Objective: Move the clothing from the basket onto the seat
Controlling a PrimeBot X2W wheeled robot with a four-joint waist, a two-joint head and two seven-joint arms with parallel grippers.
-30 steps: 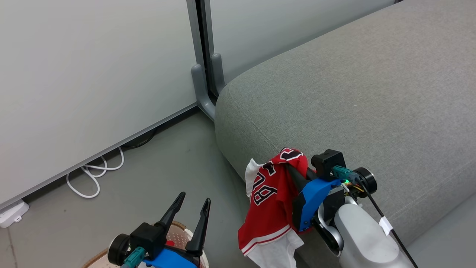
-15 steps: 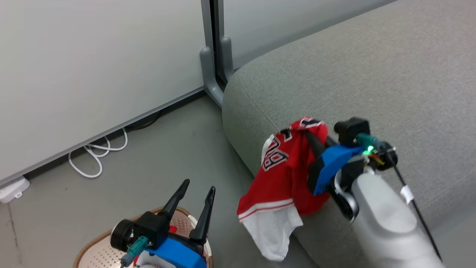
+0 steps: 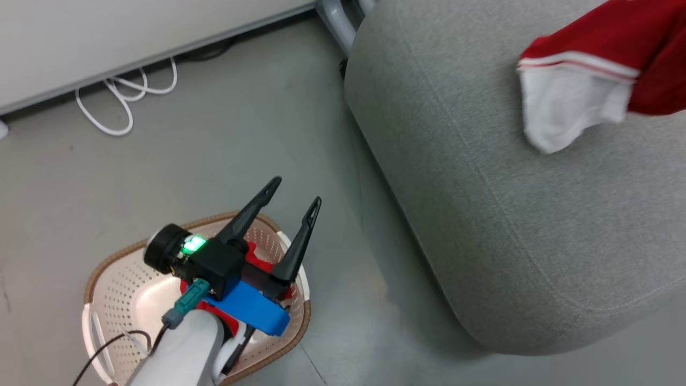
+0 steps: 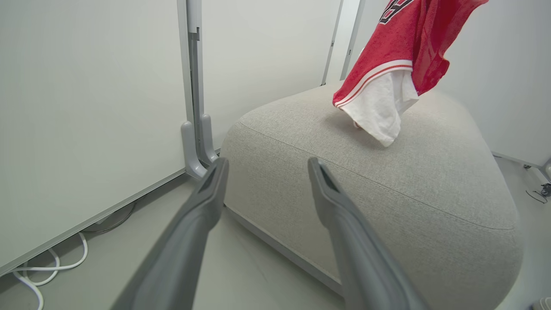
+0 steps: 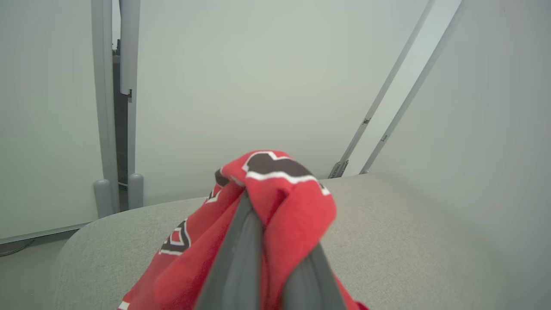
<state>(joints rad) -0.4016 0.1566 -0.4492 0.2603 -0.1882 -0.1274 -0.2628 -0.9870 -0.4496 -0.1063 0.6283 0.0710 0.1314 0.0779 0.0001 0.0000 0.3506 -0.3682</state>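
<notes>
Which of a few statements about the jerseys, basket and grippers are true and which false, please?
1. The right gripper is shut on a jersey. True.
2. The left gripper holds a jersey. False: it is open and empty, above the basket.
3. The basket stands on the seat. False: it stands on the floor beside the seat.
4. Red fabric lies in the basket. True.
5. The held jersey lies flat on the seat. False: it hangs from the gripper above it.
</notes>
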